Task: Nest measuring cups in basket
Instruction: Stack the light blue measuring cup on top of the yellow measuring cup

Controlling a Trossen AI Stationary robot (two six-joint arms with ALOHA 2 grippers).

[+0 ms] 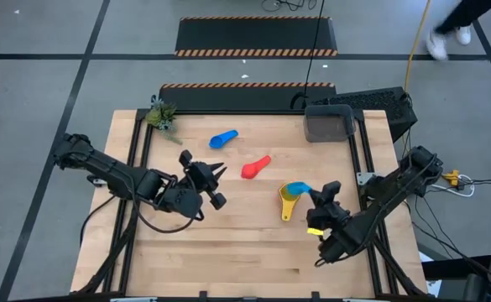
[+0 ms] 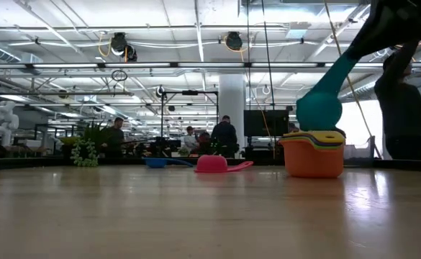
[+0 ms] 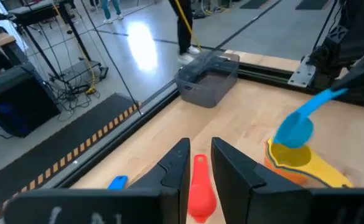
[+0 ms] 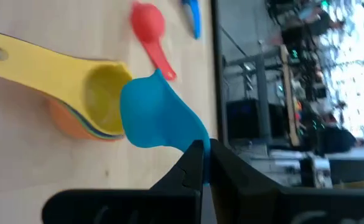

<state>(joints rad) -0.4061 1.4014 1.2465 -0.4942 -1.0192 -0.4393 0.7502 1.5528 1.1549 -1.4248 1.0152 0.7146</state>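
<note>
Above yellow-topped stack point(image 1: 289, 200) — light-blue cup point(image 1: 299, 187)

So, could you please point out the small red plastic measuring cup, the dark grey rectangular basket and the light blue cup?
red measuring cup point(image 1: 250, 171), high view, bowl.
dark grey basket point(image 1: 328, 132), high view, near wall.
light blue cup point(image 4: 149, 116), right wrist view, bowl.

Cup stack point(image 1: 289, 201) mid-table; basket point(image 1: 329, 124) behind, at far edge.

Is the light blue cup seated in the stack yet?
No. The right gripper holds the light blue cup by its handle, tilted above the stack.
</note>
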